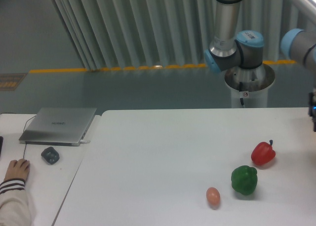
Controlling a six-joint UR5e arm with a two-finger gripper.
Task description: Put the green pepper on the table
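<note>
1. I am the arm's two-finger gripper, and I am sitting almost wholly out of frame; only a dark sliver of my mounting [313, 110] is showing at the right edge, so I cannot tell how wide my fingers are standing or whether they are holding anything

2. The dark green, glossy, lobed bell pepper [244, 180] is resting on the large white, smooth-topped table [158, 157], toward the table's four o'clock, with nothing gripping it

3. The red bell pepper with a dark stem [263, 153] is lying just beside it at its one o'clock, and the small tan egg [213, 196] is lying near it at its eight o'clock; neither seems to be touching it

4. Judging from this, the placing is looking finished or nearly so, and doing the step well is meaning leaving the green pepper settled and pulling straight up and away rather than sweeping sideways

5. The crowded lines are running toward one and eight o'clock of the green pepper, so I am favouring a vertical exit

6. Open room is lying across the table's centre and toward nine o'clock; the near edge and the right edge are cut off by the frame

7. Beyond the left edge a narrower white desk [29, 186] is carrying a closed grey laptop [58, 125], a dark mouse [50, 155] and a person's hand [17, 170], all well apart from my work
</note>
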